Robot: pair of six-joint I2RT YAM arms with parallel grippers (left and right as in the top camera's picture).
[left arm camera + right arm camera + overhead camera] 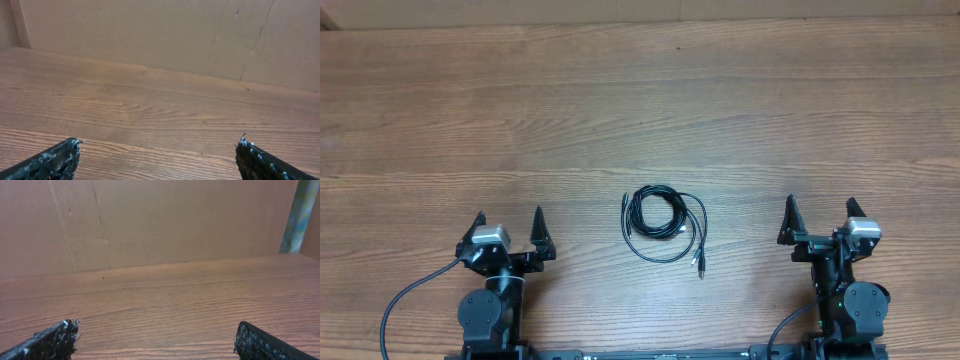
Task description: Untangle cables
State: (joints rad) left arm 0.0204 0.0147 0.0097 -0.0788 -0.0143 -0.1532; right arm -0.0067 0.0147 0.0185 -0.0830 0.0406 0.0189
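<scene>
Overhead: left gripper (pixel 508 218) jaws spread wide, nothing between them; right gripper (pixel 819 212) likewise wide and empty; both sit by the table's near edge, well apart from the work; the wrist views agree, showing only bare wood and a cardboard wall (pixel 150 35) past the fingertips (pixel 65 155). The cables (pixel 663 224) lie between the two arms on the table (pixel 620 100), wound in one loose coil; plug ends (pixel 700 266) trail out toward the near side; strands overlap throughout. Judgement: nothing untangled yet; approach, grasp and separation of each cord all remain.
</scene>
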